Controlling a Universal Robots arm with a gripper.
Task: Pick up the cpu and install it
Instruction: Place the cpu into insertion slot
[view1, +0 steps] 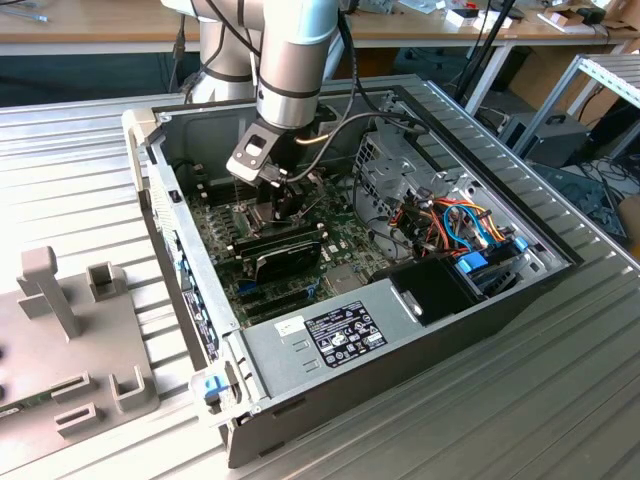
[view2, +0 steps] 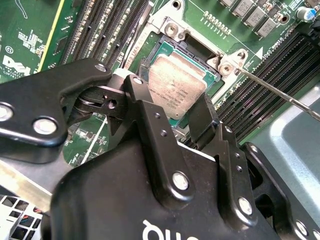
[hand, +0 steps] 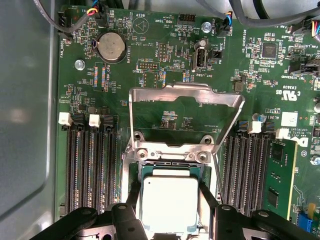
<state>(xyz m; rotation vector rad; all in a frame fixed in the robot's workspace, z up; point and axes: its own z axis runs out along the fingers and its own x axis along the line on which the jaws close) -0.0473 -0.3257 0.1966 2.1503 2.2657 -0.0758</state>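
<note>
Your gripper (view1: 283, 205) is down inside open computer case (view1: 180, 250), low over motherboard (hand: 165, 30). In both wrist views you see the gripper (hand: 170, 192) (view2: 175, 97) straddling cpu (hand: 170, 205) (view2: 175, 87). Cpu lies silvery top up, level, within dark socket (hand: 170, 166). You cannot tell whether the gripper clamps cpu or has let go. Hinged socket frame (hand: 185, 92) stands swung open beside cpu. Memory slots (hand: 90, 170) run on either side of socket.
</note>
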